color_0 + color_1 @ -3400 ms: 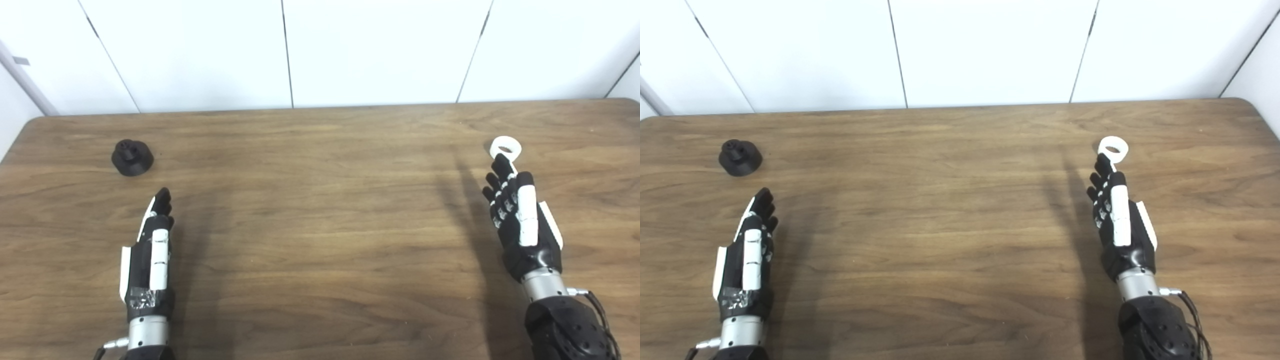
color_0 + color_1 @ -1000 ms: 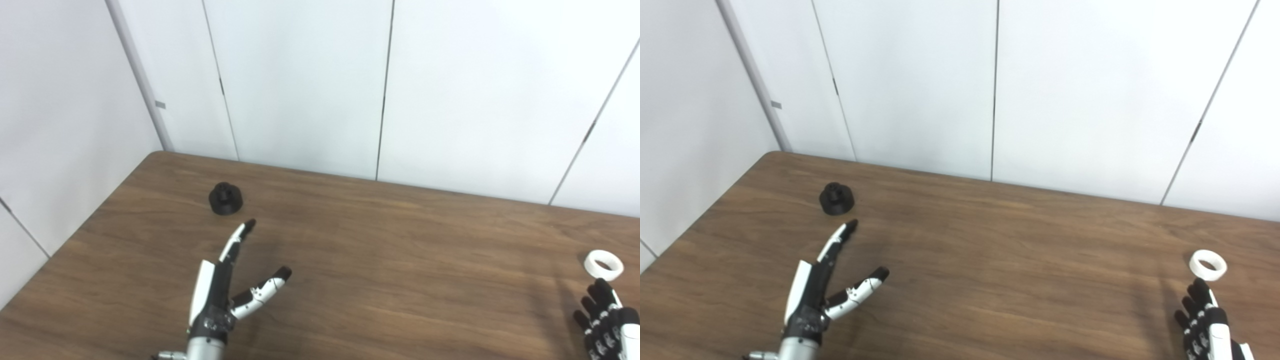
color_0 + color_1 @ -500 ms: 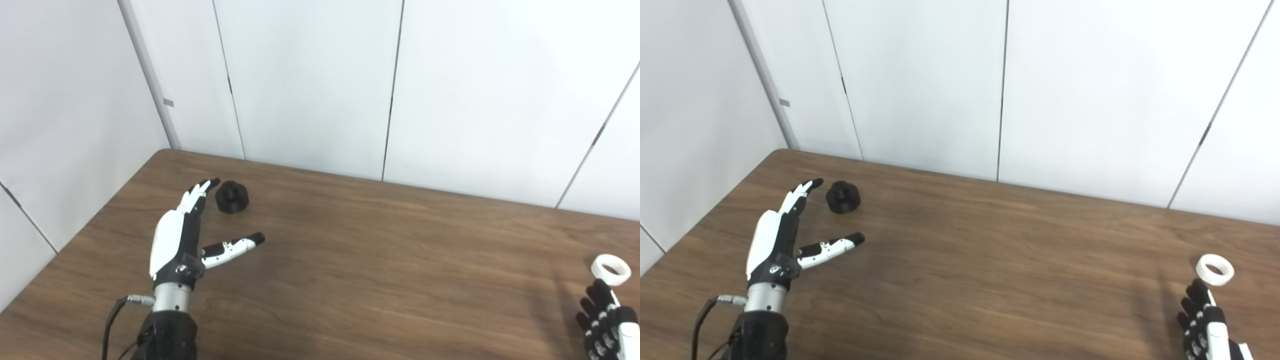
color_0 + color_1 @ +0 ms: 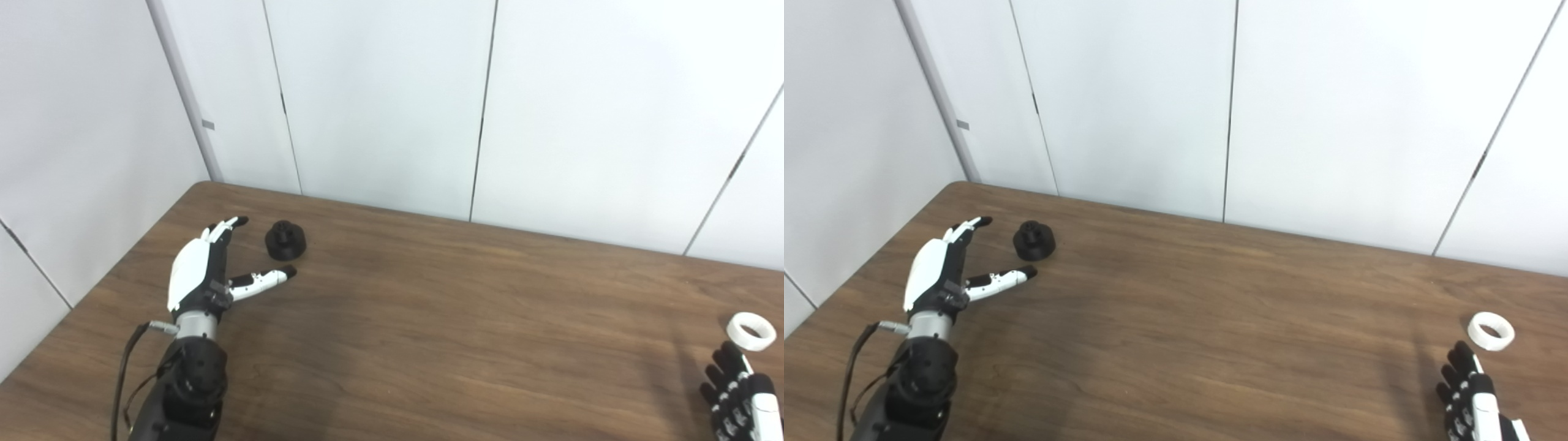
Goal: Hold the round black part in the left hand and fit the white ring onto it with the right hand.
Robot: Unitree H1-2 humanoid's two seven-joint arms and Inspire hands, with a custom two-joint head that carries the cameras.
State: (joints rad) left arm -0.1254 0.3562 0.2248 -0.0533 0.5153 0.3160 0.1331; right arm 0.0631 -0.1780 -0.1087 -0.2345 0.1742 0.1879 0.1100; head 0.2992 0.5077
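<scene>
The round black part (image 4: 285, 240) sits on the wooden table (image 4: 429, 318) near its far left corner. My left hand (image 4: 208, 266) is open just to the left of it, fingers stretched past its left side and the thumb reaching toward its near side; nothing is held. The white ring (image 4: 751, 331) lies flat at the table's right side. My right hand (image 4: 738, 395) is at the bottom right edge, partly cut off, fingers extended just short of the ring and not touching it.
White wall panels (image 4: 392, 104) rise behind the table's far edge and along its left side. The table's left edge (image 4: 122, 263) runs close to the left hand.
The camera turned left and up since the oldest frames. My left hand has spread its thumb and moved forward and left beside the black part. The right hand has stayed by the ring.
</scene>
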